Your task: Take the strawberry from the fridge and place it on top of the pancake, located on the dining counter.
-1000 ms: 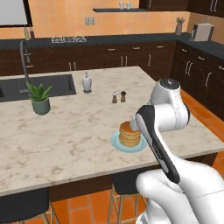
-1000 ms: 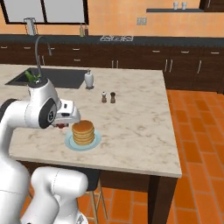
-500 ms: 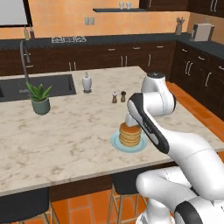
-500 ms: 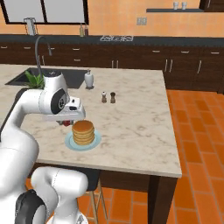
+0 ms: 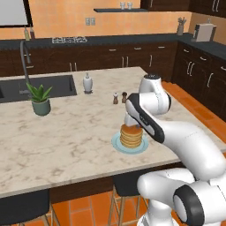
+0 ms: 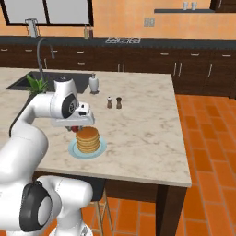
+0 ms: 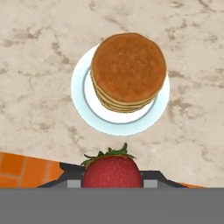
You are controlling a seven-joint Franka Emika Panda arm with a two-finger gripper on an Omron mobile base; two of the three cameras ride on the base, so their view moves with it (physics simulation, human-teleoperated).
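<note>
Looking from the left base, the end effector (image 5: pixel 131 120) hangs just above the pancake (image 5: pixel 131 135) near the counter (image 5: pixel 66 137) edge; I judge a release now would drop the berry off-centre, rolling onto the plate (image 5: pixel 115 143). From the right base, the end effector (image 6: pixel 76 127) sits beside the stack's near rim, not over its middle. In the hand view, the strawberry (image 7: pixel 112 171) is pinched between narrow jaws, with the pancake (image 7: pixel 128 68) ahead, well apart from the berry.
</note>
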